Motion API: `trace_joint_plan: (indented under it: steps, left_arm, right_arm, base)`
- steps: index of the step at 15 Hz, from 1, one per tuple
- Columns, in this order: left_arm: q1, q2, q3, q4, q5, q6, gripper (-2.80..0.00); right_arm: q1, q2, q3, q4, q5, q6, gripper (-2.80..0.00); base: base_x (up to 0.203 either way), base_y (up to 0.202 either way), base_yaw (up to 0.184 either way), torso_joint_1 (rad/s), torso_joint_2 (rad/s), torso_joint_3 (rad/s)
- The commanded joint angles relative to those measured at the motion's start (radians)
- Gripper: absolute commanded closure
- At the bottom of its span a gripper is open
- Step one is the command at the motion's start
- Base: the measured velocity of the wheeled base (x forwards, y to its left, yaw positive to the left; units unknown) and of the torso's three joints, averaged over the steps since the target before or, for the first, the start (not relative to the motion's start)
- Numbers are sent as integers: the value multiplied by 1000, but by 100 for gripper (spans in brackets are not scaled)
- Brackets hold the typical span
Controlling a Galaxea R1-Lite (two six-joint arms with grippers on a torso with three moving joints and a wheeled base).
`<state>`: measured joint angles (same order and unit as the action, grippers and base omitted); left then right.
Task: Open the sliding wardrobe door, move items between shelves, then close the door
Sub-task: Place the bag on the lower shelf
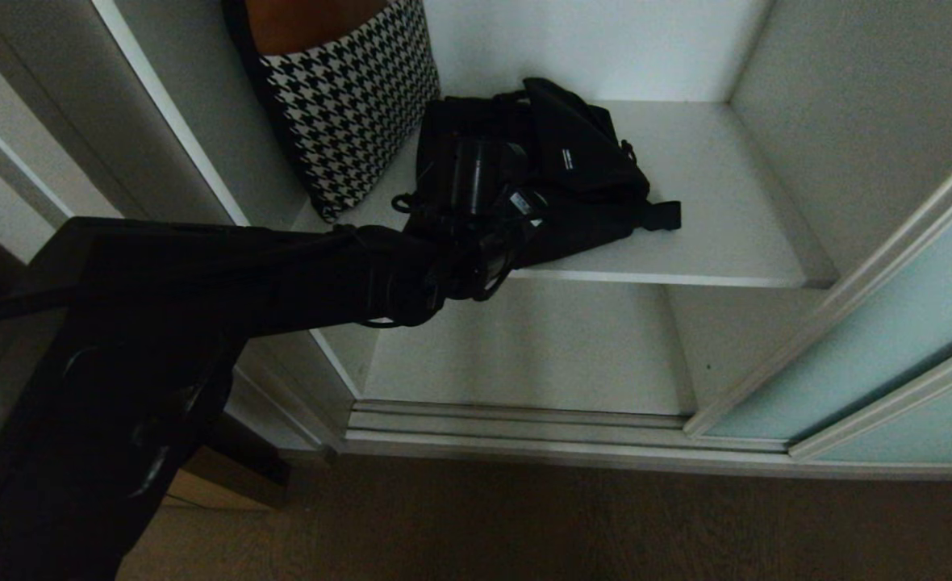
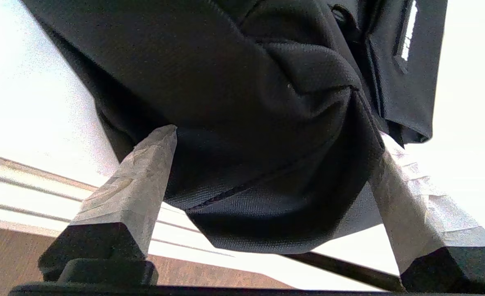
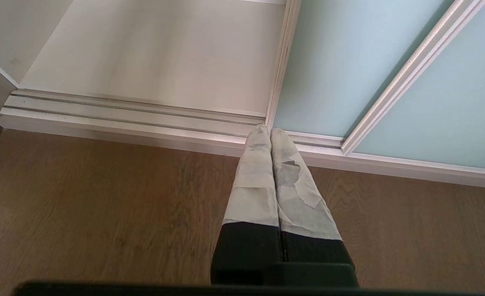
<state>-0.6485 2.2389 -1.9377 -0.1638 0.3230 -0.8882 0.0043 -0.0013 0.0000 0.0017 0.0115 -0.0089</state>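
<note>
The black fabric bag (image 1: pixel 581 161) lies on the light-grey shelf (image 1: pixel 718 210), next to the houndstooth piece (image 1: pixel 355 105) with its orange-brown top, which leans at the shelf's left. My left gripper (image 1: pixel 484 194) reaches in at the bag's near-left end. In the left wrist view that gripper (image 2: pixel 273 137) is open wide, its grey fingers (image 2: pixel 131 189) standing on either side of a bulging fold of the bag (image 2: pixel 226 61). The sliding wardrobe door (image 1: pixel 887 323) is slid to the right. My right gripper (image 3: pixel 266 131) hangs shut and empty above the wooden floor by the door track.
A lower grey shelf (image 1: pixel 540 347) sits beneath the bag's shelf. The wardrobe's left side wall (image 1: pixel 161 105) stands close beside my left arm. The silver floor track (image 1: pixel 524 428) runs along the front, with brown wood floor (image 1: pixel 524 524) before it.
</note>
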Motion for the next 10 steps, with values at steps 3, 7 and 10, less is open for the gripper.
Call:
trace_joint_plan:
  steps: [3, 7, 10]
  left_arm:
    - [41, 27, 0, -18, -37, 22, 0]
    - [45, 70, 0, -87, -47, 63, 0]
    - [46, 70, 0, -124, -54, 81, 0]
  right_arm:
    - [0, 0, 2, 0, 1, 0, 0]
    - [0, -1, 2, 0, -1, 0, 0]
    - [0, -1, 2, 0, 0, 0, 0]
  base:
    - [0, 0, 0, 0, 0, 0]
    - [0, 0, 0, 0, 0, 0]
    - [0, 0, 0, 0, 0, 0]
